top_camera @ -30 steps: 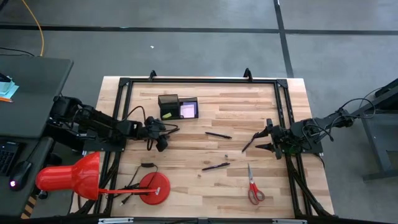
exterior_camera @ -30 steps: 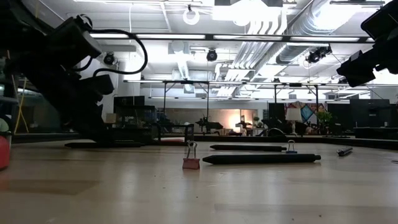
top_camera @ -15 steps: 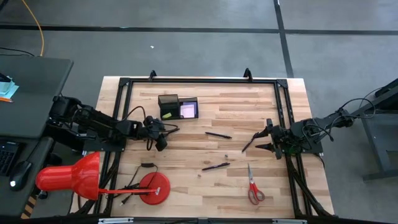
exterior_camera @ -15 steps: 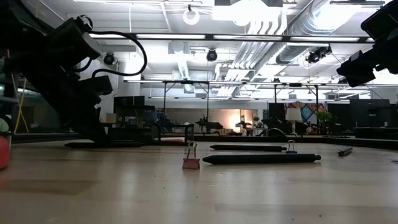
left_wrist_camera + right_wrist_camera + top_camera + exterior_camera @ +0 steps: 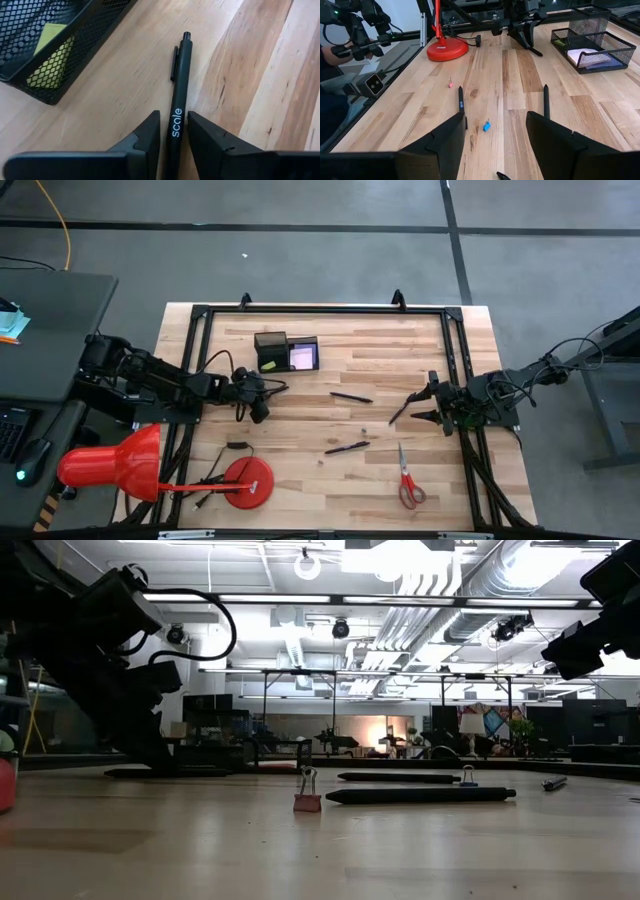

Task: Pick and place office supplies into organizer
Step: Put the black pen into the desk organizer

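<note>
Wooden table (image 5: pixel 380 350): mesh organizer (image 5: pixel 287 352) holds sticky notes (image 5: pixel 47 57).

In the left wrist view, the lower end of the pen (image 5: pixel 178 112) is hidden between the left gripper's fingers (image 5: pixel 148 137). The organizer (image 5: pixel 55 45) is cut off by the frame edge. In the low view, the organizer is visible just right of the left gripper. In the high view, the clips near the table centre are too small to identify.

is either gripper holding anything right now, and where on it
The left gripper is still closing its fingers around a black pen lying on the table, at the barrel's printed "scale" end. The right gripper is open, holding nothing.
</note>
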Controlling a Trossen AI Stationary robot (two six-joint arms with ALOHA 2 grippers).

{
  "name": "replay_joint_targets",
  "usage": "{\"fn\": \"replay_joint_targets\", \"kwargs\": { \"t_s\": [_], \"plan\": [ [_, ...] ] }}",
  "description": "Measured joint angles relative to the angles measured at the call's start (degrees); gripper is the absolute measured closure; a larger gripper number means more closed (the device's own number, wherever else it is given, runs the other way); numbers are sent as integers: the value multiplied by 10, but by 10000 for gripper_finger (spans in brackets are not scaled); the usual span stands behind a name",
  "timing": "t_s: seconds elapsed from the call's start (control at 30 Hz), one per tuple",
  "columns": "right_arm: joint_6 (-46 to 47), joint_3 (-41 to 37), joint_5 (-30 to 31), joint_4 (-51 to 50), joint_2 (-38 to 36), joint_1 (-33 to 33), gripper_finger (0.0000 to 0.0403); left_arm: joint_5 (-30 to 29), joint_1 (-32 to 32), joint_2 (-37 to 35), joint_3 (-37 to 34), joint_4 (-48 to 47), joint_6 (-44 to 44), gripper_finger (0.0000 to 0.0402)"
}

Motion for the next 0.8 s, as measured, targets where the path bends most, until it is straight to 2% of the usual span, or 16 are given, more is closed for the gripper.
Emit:
{"fn": "replay_joint_targets", "kwargs": {
  "t_s": [0.33,0.47,0.63,0.8],
  "plan": [
    [0,0,0,0,0,0,197,11,-1,1,-1,30,2,381],
    [7,0,6,1,0,0,196,29,-1,1,-1,44,1,394],
    [85,0,15,26,0,0,196,66,-2,2,-1,61,-2,382],
    [167,0,49,107,0,0,196,72,-1,1,-1,64,-11,381]
  ]
}}
